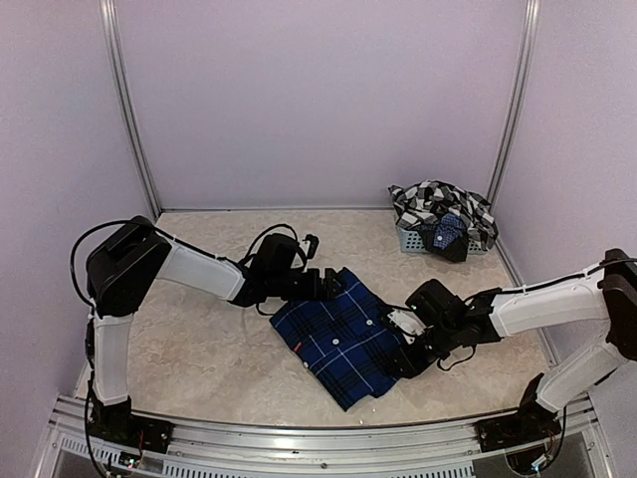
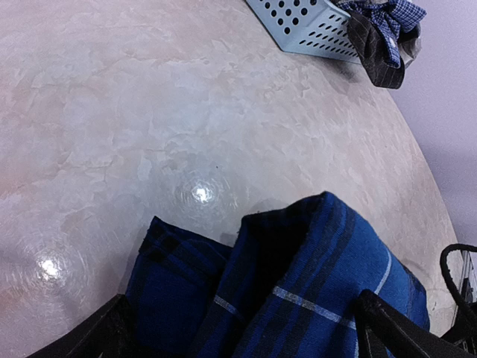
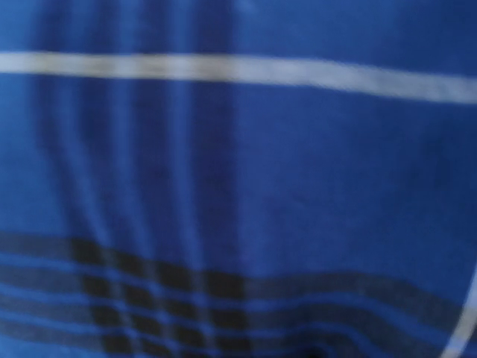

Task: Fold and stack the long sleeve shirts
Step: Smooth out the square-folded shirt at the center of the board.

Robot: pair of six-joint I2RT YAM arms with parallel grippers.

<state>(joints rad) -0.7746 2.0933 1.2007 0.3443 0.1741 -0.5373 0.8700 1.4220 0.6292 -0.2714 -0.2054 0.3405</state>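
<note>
A navy blue long sleeve shirt (image 1: 338, 339) with thin white grid lines and white buttons lies folded mid-table. My left gripper (image 1: 333, 284) is at its far corner, low over the cloth. In the left wrist view the left gripper (image 2: 250, 339) is open, and the blue shirt (image 2: 298, 283) bunches between its two dark fingertips (image 2: 112, 328). My right gripper (image 1: 408, 351) presses into the shirt's right edge. The right wrist view is filled with blurred blue cloth (image 3: 238, 179) and its fingers are hidden. A black-and-white checked shirt (image 1: 438, 202) is heaped in the basket.
A small grey-blue mesh basket (image 1: 410, 240) stands at the back right by the wall, with dark and blue-checked cloth (image 2: 384, 33) hanging over its rim (image 2: 305, 30). Lilac walls and metal posts enclose the table on three sides.
</note>
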